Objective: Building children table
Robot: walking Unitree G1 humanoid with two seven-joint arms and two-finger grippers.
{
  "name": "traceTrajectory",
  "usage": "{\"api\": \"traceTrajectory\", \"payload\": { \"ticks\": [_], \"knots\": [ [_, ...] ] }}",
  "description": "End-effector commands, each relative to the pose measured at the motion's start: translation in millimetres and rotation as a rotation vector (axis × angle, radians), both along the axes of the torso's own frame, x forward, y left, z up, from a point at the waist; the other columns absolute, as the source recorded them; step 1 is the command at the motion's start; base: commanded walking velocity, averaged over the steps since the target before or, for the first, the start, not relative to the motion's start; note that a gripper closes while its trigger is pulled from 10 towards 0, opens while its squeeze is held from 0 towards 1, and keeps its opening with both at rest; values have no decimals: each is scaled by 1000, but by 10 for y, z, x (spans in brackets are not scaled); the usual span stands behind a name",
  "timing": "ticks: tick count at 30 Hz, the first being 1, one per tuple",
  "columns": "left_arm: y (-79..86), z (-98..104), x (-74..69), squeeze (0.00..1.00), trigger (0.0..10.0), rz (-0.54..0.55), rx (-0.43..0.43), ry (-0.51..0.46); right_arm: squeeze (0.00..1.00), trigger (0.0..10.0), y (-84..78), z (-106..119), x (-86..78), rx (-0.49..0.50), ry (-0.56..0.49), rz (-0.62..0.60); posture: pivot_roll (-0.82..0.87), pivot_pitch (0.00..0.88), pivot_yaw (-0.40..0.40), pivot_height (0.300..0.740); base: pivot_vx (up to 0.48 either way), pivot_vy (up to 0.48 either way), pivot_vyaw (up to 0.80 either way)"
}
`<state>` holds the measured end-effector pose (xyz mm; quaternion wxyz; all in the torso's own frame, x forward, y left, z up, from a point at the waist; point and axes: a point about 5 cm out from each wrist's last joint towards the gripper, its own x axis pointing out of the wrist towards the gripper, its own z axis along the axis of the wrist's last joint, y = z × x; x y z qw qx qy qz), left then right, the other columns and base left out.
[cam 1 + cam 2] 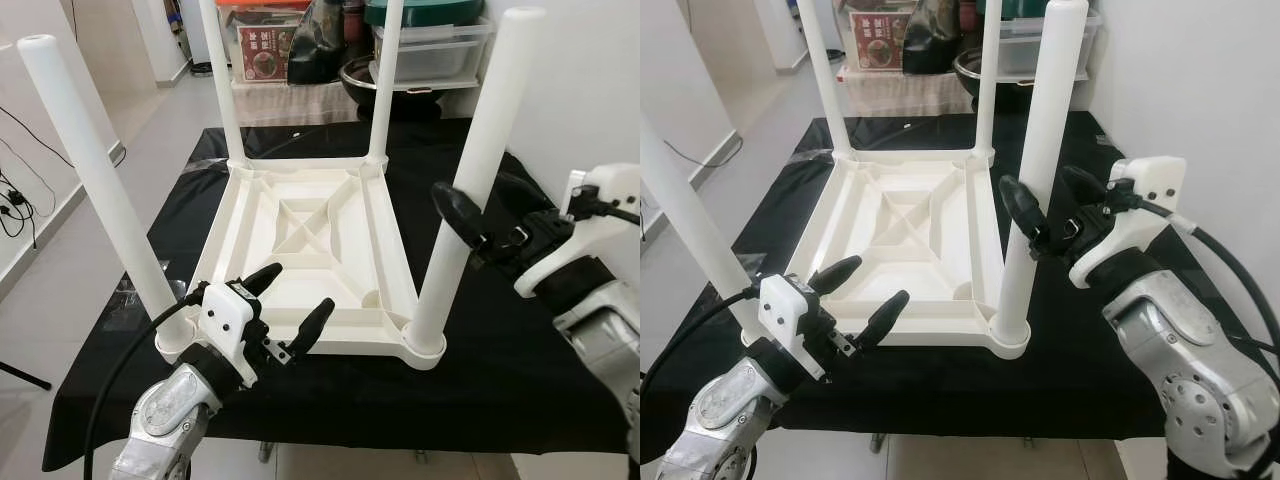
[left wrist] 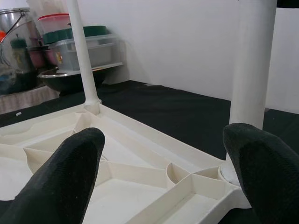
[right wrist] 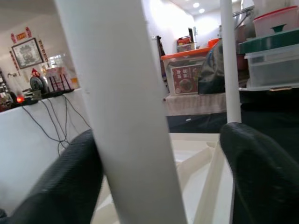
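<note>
White plastic leg stands upright between the wide-open fingers of the right end effector, nearer than the left's

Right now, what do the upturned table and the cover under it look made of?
Upturned table: likely moulded plastic, off-white, smooth with a slight sheen; ribbed underside and uniform colour suggest it. Legs look the same. Black cover: probably thin fabric or sheeting, matte, draped over the edge.

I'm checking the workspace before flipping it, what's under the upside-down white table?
The white table lies upside down on a black cloth. Whatever is beneath that cloth is covered.
</note>
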<state>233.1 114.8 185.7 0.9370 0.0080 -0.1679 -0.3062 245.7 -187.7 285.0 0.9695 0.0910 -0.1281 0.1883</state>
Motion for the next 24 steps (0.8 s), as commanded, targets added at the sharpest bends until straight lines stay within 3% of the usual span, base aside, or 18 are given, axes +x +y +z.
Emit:
{"api": "traceTrajectory", "payload": {
  "ticks": [1, 9, 15, 18, 19, 21, 22, 23, 24],
  "knots": [
    [-17, 8, -17, 0, 10000, 0, -10, -11, 0, 0, 26, 46, -15, 37, -7, -9, -122, 49, -30, 740, 0, 0, 0],
    [-29, -3, -21, 0, 10000, 4, -15, -8, 0, 0, -22, 97, 28, 94, 19, -73, -126, 52, -39, 740, 0, 0, 0],
    [-44, -12, -21, 0, 10000, 3, -19, -5, 0, 0, -8, 80, 34, 74, 51, -110, -130, 55, -42, 740, 0, 0, 0],
    [-52, -14, -21, 0, 10000, 1, -20, -5, 0, 0, -54, 49, 47, 12, 73, -177, -133, 58, -41, 740, 0, 0, 0],
    [-52, -14, -20, 0, 10000, 0, -19, -4, 0, 4980, -97, 31, 57, -30, 86, -243, -135, 59, -41, 740, 0, 0, 0],
    [-52, -16, -18, 0, 10000, 0, -19, -4, 0, 4980, -126, 20, 63, -57, 95, -288, -135, 59, -41, 740, 0, 0, 0],
    [-52, -16, -17, 0, 10000, -1, -19, -3, 94, 10000, -175, 9, 61, -76, 100, -360, -138, 60, -40, 740, 0, 0, 0],
    [-52, -17, -16, 0, 10000, -1, -19, -4, 1000, 10000, -190, 4, 53, -85, 101, -395, -138, 60, -40, 740, 0, 0, 0],
    [-52, -17, -16, 0, 10000, -1, -19, -4, 1000, 10000, -190, 4, 53, -85, 101, -395, -138, 60, -40, 740, 0, 0, 0]
  ]
}}
